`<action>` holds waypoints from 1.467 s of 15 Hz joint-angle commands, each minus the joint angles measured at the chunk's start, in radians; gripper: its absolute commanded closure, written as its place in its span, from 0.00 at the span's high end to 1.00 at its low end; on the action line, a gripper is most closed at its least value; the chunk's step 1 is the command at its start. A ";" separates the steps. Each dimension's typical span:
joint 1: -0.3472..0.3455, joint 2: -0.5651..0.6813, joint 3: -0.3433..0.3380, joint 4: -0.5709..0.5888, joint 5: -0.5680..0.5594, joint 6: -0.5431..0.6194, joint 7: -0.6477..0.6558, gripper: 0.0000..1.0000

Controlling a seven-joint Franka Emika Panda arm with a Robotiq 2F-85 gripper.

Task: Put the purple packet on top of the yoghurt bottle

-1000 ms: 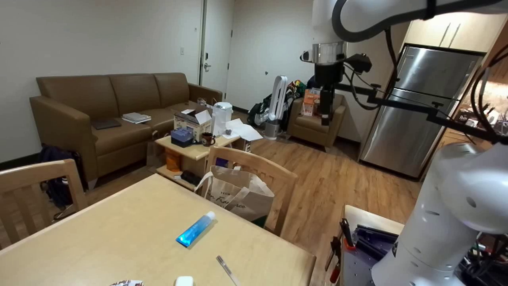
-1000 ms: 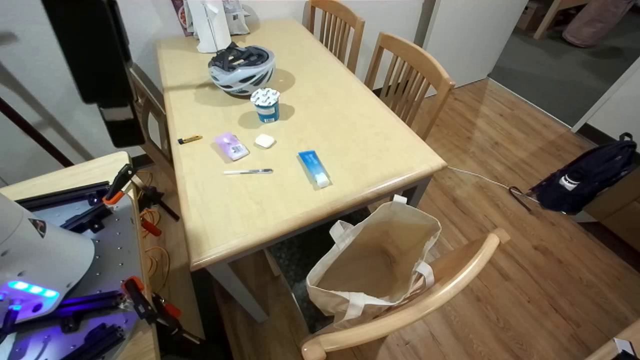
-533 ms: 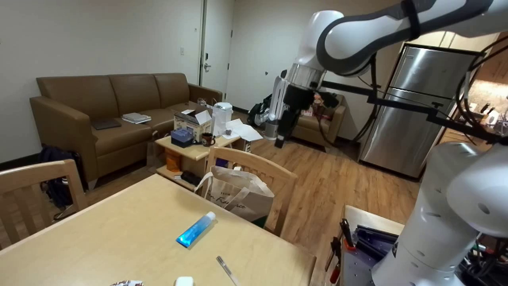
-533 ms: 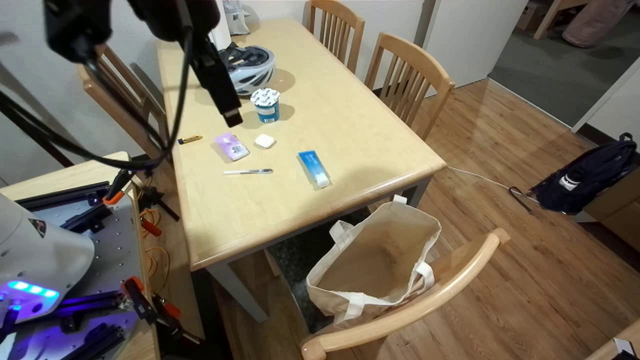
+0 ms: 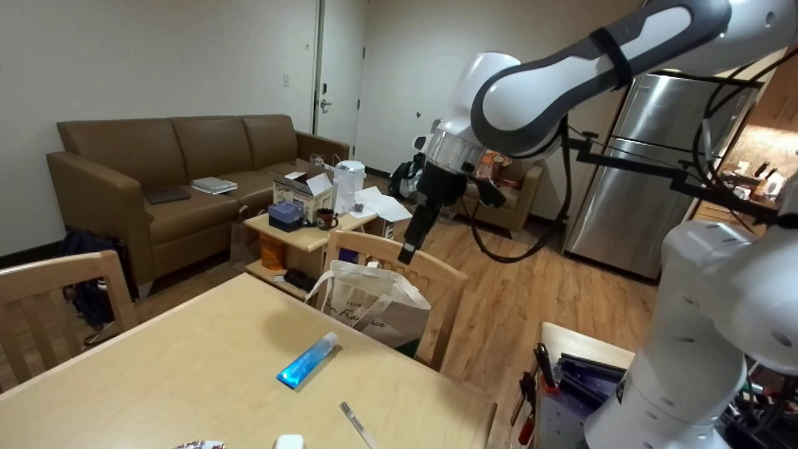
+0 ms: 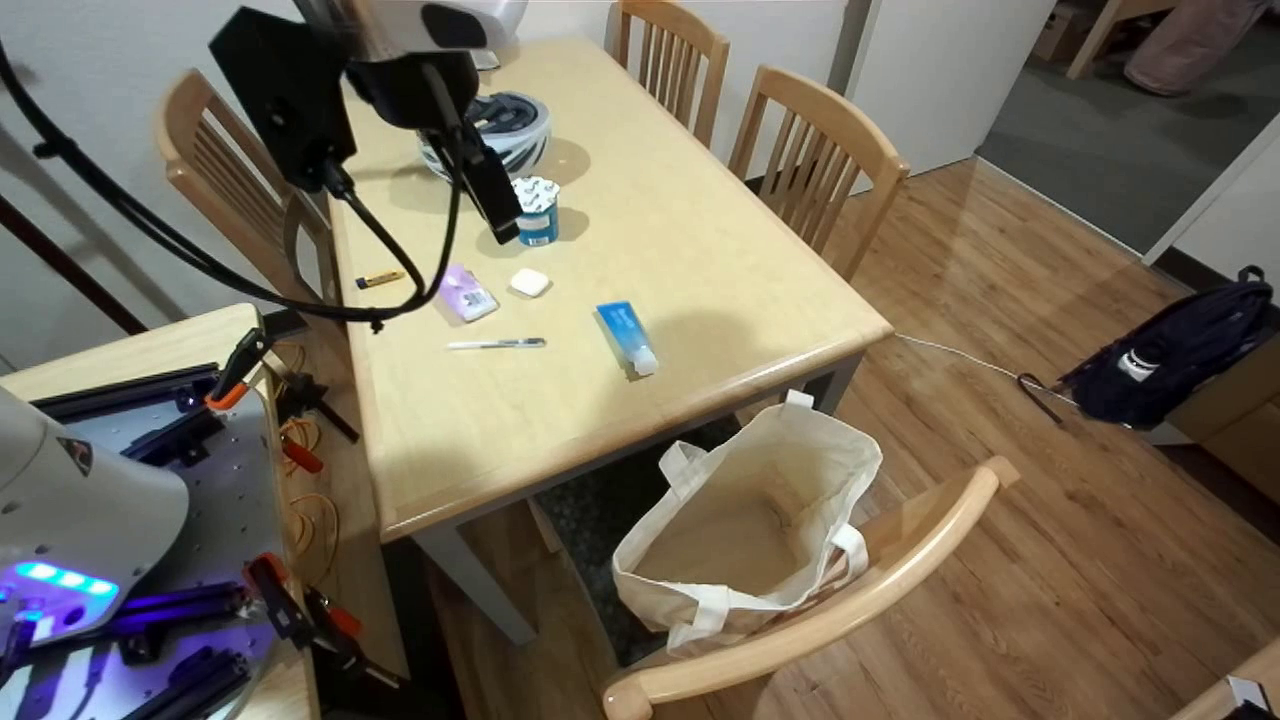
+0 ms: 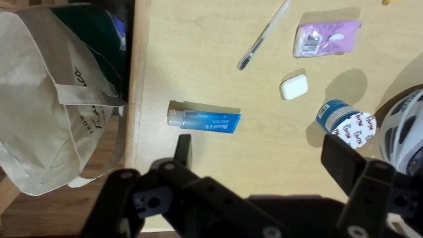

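Observation:
The purple packet (image 7: 327,38) lies flat on the table with a white label at one end. It also shows in an exterior view (image 6: 467,293). The yoghurt bottle is a blue tub (image 7: 337,115) with a white patterned foil lid. It stands upright, partly covered by my finger in an exterior view (image 6: 540,215); only its lid's edge (image 5: 199,444) shows in the exterior view that crops it. My gripper (image 7: 258,143) is open and empty, high above the table. It also shows in both exterior views (image 5: 408,252) (image 6: 505,232). The packet is outside the jaws, toward the wrist view's upper right.
A blue tube (image 7: 210,121), a pen (image 7: 263,35) and a white case (image 7: 294,87) lie on the table. A helmet (image 7: 404,127) stands beside the tub. A yellow marker (image 6: 380,279) lies near the table edge. A tote bag (image 6: 750,510) sits on a chair.
My gripper has swung over toward the table and come lower; in an exterior view it moved left and down. The packet, tub and other table items have not moved.

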 commanded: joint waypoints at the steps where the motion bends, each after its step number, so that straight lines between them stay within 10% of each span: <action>1: 0.080 0.105 -0.018 0.084 0.101 -0.058 -0.192 1.00; 6: 0.142 0.250 0.011 0.182 0.251 -0.088 -0.475 1.00; 11: 0.088 0.249 0.070 0.169 0.231 -0.072 -0.437 1.00; 18: 0.073 0.419 0.141 0.320 0.334 -0.251 -0.881 1.00; 22: 0.037 0.377 0.183 0.276 0.302 -0.212 -0.786 1.00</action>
